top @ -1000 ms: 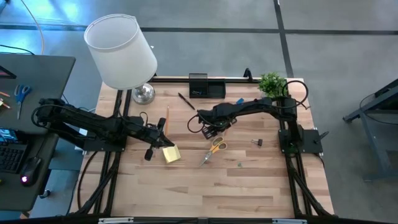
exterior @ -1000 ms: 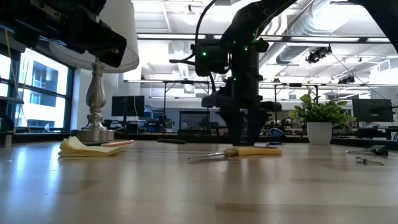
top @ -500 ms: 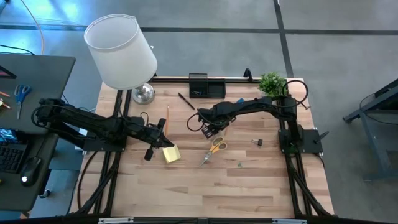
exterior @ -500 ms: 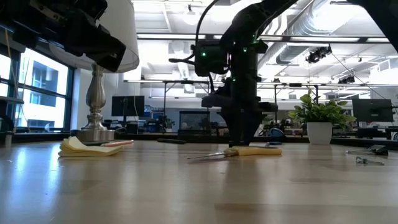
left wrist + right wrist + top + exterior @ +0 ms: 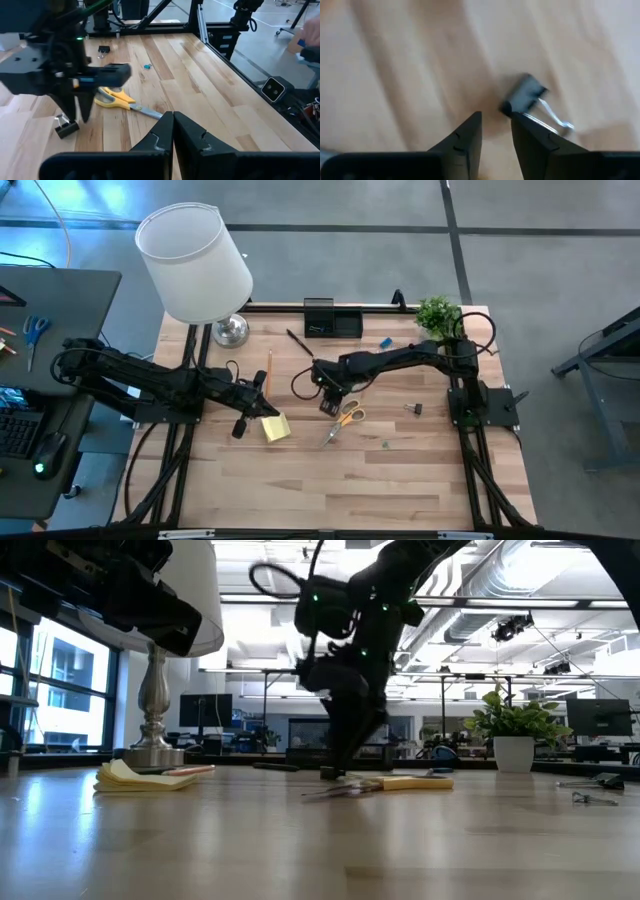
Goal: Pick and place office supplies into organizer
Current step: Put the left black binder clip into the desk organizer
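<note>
Reviewer: Progress so far?

Annotator: Early, I'd say. Most supplies lie loose on the desk (image 5: 300, 480). Going left to right: left gripper (image 5: 173, 120) hovers well above the yellow sticky-note pad (image 5: 276, 428), fingers pressed together, nothing between them. Pad is flat on the wood, not lifted.

Reviewer: Next?

Annotator: Orange pencil (image 5: 269, 369), then black pen (image 5: 298, 342), the pen right beside the organizer (image 5: 333, 320) at the back edge. Can't tell what, if anything, is in its compartments.

Reviewer: Right arm?

Annotator: Right gripper (image 5: 496, 117) is down at desk centre, at a small black binder clip (image 5: 524, 94). Fingers stand a narrow gap apart. The clip sits just past one fingertip, not between them, so no grip yet as far as I see.

Reviewer: And the rest?

Annotator: Orange-handled scissors (image 5: 345, 419) just beside that gripper, on the desk. Blue eraser (image 5: 385, 342) farther back, near the organizer but outside it. Second binder clip (image 5: 412, 409) over toward the right side, untouched.

Reviewer: So what's left?

Annotator: Nearly everything, by my read: pad, pencil, pen, scissors, eraser, both clips all need carrying to the organizer. Step in hand looks like the centre clip's pickup.
</note>
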Motion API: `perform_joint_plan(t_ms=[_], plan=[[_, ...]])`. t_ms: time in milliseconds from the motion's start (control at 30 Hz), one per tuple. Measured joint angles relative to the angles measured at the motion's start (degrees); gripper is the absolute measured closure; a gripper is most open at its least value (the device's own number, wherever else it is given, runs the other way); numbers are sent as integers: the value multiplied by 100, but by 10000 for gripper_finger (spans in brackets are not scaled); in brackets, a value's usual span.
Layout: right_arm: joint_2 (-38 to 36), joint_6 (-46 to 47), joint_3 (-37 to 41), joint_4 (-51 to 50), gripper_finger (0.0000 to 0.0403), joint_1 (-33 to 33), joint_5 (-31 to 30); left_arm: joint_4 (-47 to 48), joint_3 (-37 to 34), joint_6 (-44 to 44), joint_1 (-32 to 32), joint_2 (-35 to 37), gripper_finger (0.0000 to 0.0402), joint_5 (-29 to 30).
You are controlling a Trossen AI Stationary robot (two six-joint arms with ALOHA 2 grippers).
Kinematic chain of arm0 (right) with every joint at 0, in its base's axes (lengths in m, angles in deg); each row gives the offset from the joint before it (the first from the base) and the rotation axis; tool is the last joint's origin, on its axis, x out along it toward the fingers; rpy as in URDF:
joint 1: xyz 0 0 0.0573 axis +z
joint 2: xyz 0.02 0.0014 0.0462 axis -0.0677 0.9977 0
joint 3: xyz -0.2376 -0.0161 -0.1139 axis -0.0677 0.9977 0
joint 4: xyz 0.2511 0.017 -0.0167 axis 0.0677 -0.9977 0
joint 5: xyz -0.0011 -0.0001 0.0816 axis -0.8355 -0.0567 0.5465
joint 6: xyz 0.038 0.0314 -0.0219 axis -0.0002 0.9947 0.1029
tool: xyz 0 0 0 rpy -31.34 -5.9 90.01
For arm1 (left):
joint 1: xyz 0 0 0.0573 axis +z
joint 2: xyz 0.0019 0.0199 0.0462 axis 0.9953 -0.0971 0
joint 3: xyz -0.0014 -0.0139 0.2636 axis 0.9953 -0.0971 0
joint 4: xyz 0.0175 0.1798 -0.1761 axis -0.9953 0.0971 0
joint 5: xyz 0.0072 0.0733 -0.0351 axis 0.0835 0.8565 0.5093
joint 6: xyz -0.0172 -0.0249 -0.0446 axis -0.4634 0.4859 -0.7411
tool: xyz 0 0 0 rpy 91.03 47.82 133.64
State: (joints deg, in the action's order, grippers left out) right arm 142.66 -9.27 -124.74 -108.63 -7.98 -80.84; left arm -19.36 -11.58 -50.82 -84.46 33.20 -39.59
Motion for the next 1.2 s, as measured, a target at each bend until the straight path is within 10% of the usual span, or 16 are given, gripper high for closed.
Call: perform_joint_plan(t_ms=[467,767,1200], plan=[[-7,-3211,-7,-161,296,126,169,19,0,7,0,0,401,1],[-11,-4240,-310,-47,215,91,-815,24,0,15,2,0,401,2],[-11,-4816,4,220,201,-419,42,111,2,15,0,0,401,48]])
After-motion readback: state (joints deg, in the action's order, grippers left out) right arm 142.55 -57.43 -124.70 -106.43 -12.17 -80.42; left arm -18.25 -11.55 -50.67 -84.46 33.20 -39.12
